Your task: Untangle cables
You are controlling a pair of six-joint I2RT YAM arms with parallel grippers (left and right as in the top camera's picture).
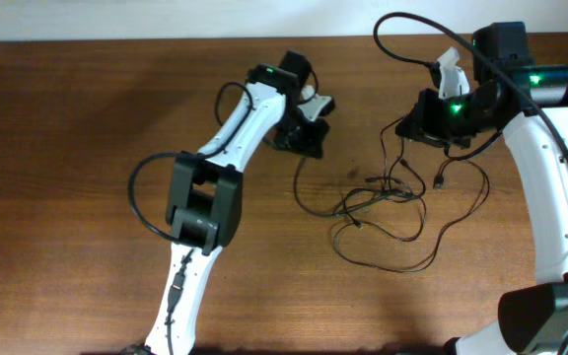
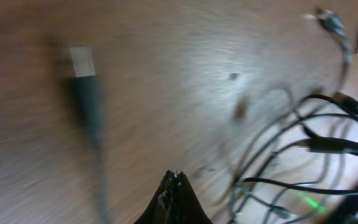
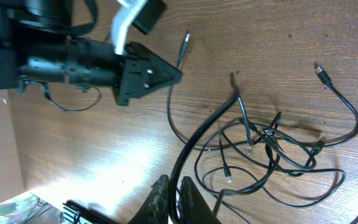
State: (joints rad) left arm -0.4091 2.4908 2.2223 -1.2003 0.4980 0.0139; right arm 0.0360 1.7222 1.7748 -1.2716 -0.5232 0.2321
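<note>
The wooden bench [image 1: 87, 118] fills the overhead view, bare brown board with its back edge against a pale wall. Two white arms reach in from the near edge. The left arm [image 1: 235, 128] slants up from the near-left toward the middle of the bench. The right arm [image 1: 550, 187] rises along the right edge and bends inward near the back-right corner.

The cables [image 1: 392, 197] lie right of the bench's middle, between the two arms. They are thin black cords crossing in a loose knot with long loops spreading toward the near edge. One strand curves left to just beside the left arm's tip, and a few strands rise to the right arm's tip.

The left gripper [image 1: 304, 138] sits over the middle of the bench. In its wrist view its fingertips [image 2: 174, 186] are pressed together. A blurred cord runs just beside them, and whether it is pinched cannot be told.

The right gripper [image 3: 174, 196] hangs near the back-right part of the bench. Its jaws stand very narrow, and one black strand from the knot runs straight into the gap between them.

A USB plug [image 2: 81, 61] ends the blurred cord, lying flat on the board. A second small plug [image 3: 321, 71] lies apart from the knot.
</note>
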